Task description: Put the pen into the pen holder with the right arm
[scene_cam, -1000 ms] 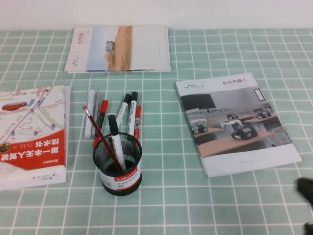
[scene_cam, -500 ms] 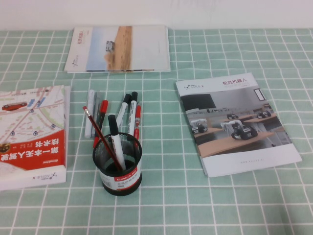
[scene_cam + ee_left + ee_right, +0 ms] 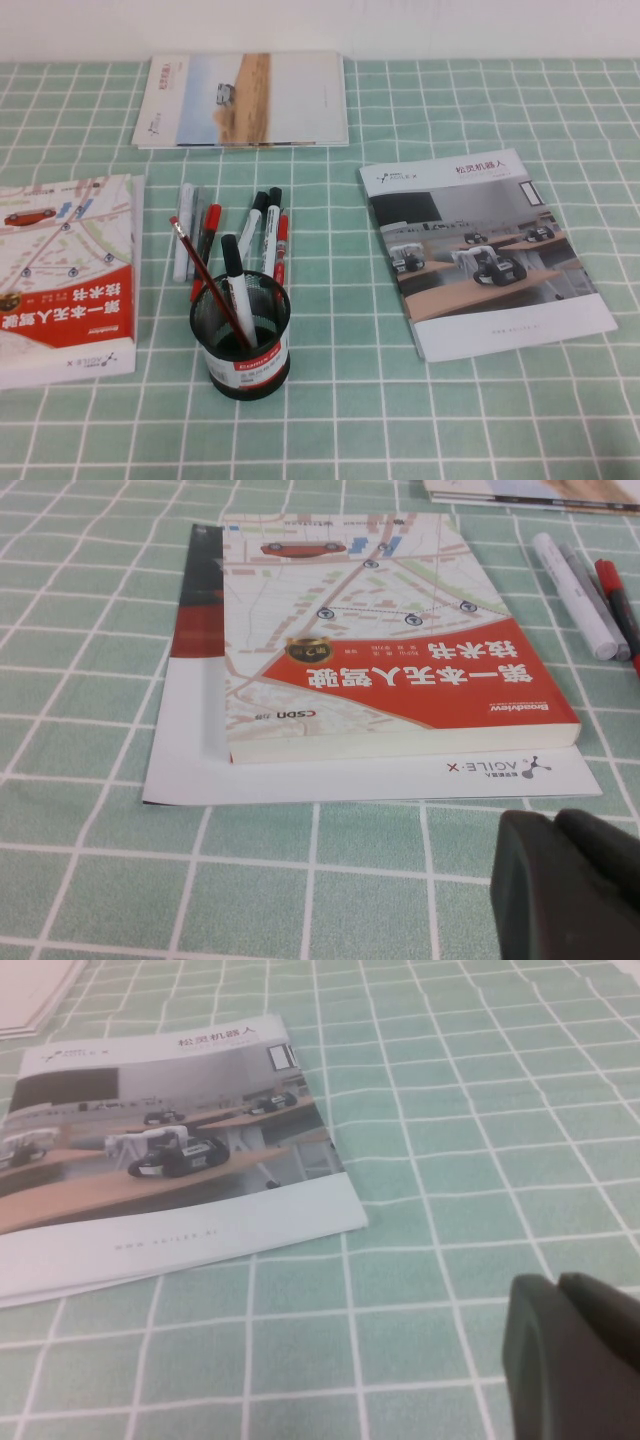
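The pen (image 3: pixel 205 272), a thin dark-red stick with a pale pink tip, stands leaning in the black mesh pen holder (image 3: pixel 240 350), tip up and to the left. A white marker with a black cap (image 3: pixel 236 280) stands in the holder beside it. Neither gripper shows in the high view. My right gripper (image 3: pixel 558 1285) is shut and empty, low over the tablecloth, near the corner of the robot booklet (image 3: pixel 150 1160). My left gripper (image 3: pixel 555 820) is shut and empty, close to the red-and-white book (image 3: pixel 380 650).
Several loose markers (image 3: pixel 265 225) lie on the cloth just behind the holder. A red-and-white book (image 3: pixel 60 270) lies at the left, a robot booklet (image 3: pixel 480 250) at the right, and another booklet (image 3: pixel 245 98) at the back.
The right arm showed at the lower right edge of the high view one second ago; it has since drawn back out of that view. Pen and holder have not moved.
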